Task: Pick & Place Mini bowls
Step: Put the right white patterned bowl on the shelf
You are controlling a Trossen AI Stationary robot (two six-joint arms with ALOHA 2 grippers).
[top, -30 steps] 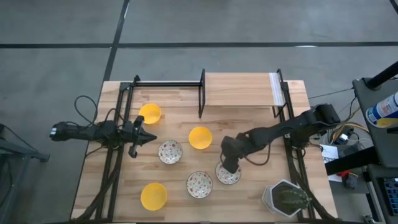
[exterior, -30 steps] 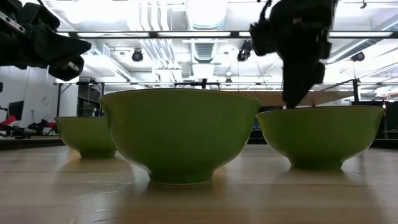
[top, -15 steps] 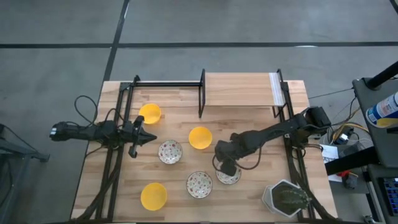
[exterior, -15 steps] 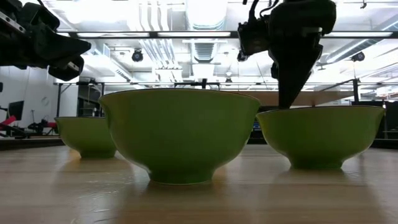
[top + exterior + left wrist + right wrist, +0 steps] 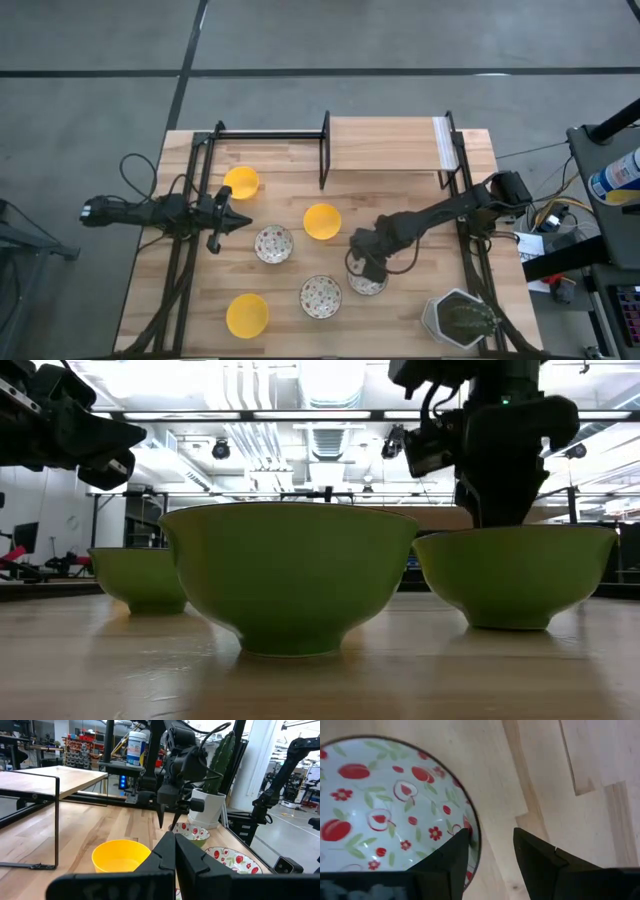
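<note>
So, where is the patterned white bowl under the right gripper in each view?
High view: patterned white bowl, lower centre-right, under the right gripper.
Low view: green outside, right.
Left wrist view: behind the yellow bowl, centre.
Right wrist view: left side.
Shared landmark: the right gripper.

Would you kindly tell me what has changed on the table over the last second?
The right tool has shifted slightly across the patterned bowl and dropped lower; its open fingers now straddle that bowl's rim, one inside, one outside. Nothing is gripped yet. The left tool, fingers shut, stayed parked at the table's left, and all six bowls kept their places.
</note>
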